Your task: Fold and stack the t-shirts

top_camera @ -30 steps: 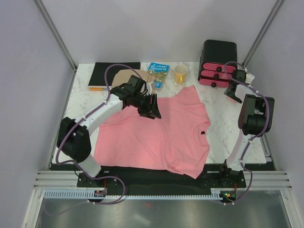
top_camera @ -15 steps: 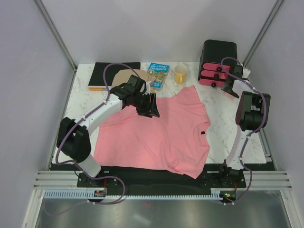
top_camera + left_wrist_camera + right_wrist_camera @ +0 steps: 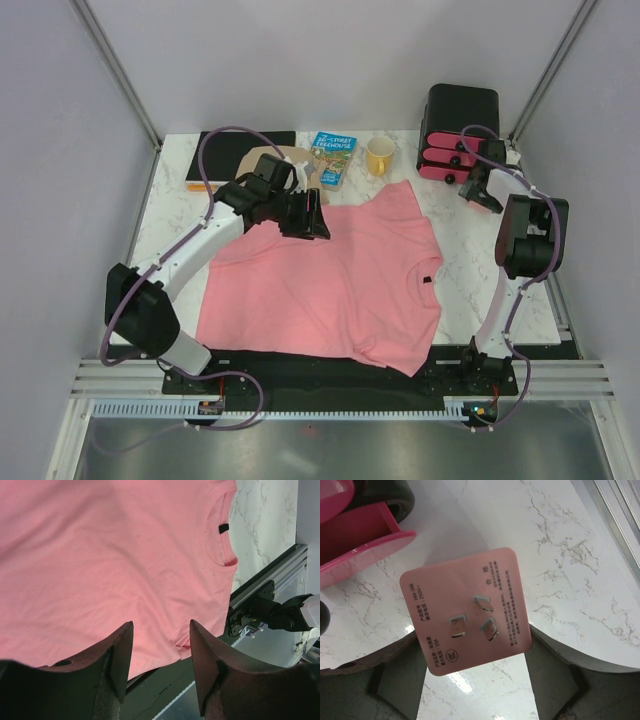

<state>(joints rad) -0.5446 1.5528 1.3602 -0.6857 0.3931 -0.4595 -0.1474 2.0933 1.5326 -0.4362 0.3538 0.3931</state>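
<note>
Pink plug (image 3: 467,607) between open jaws of right gripper (image 3: 473,642) beside drawers (image 3: 357,537); left gripper (image 3: 161,652) gapes above t-shirt (image 3: 100,555).

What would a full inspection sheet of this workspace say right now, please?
Surface: marble table, partly covered.
Job's things: one pink t-shirt, spread flat, unfolded.
Clutter: black notebook, book, yellow mug, black drawer box along far edge; pink plug by the box.
Tools: left tool open above the t-shirt; right tool around the plug, grip unclear.
Cables: purple cables loop along both arms.
Surroundings: plain walls, metal rail at near edge.
</note>
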